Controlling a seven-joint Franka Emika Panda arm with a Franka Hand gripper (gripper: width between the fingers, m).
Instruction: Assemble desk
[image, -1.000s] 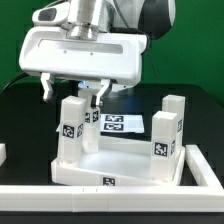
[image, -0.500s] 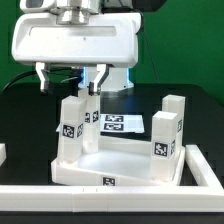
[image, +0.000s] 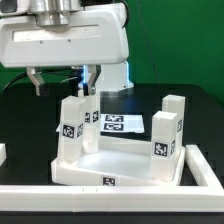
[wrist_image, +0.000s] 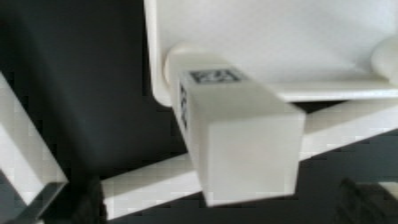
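Sitting at table centre, desk (image: 118, 150) looks like rigid, light, slick plastic, with legs (image: 72, 128) upright in the corners. Best hold: a leg's flat sides. Gripper (image: 62, 80) at eleven o'clock above, fingers apart, empty.

All white plastic here

The tabletop (image: 120, 160) and legs (image: 72, 130) look like smooth matt plastic; table (image: 25, 130) is matt black.
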